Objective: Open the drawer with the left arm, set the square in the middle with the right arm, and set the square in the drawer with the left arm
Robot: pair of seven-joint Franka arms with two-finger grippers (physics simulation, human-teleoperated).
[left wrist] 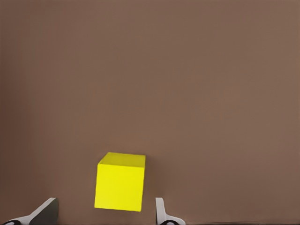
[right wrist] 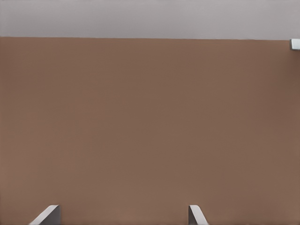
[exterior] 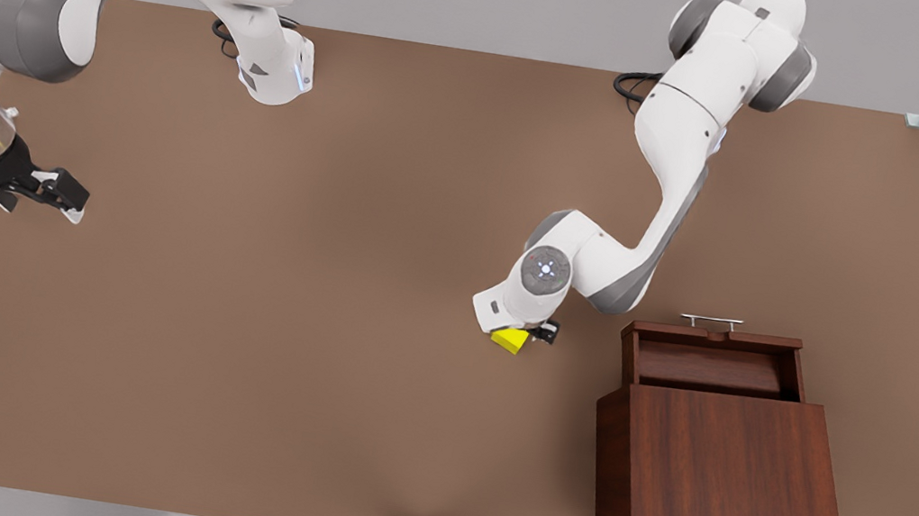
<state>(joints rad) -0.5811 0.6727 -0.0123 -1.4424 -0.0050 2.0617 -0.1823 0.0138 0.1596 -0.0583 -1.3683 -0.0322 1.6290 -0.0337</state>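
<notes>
Yellow, the small cube-shaped square [left wrist: 120, 181] sits on the matte brown tabletop [exterior: 278, 313] between the left gripper's [exterior: 528, 334] spread fingers [left wrist: 161, 212], not yet clamped, likely for carrying to the open reddish-brown wooden drawer [exterior: 713, 360] nearby. Well apart, the right gripper [exterior: 58, 198] waits open and empty.
</notes>
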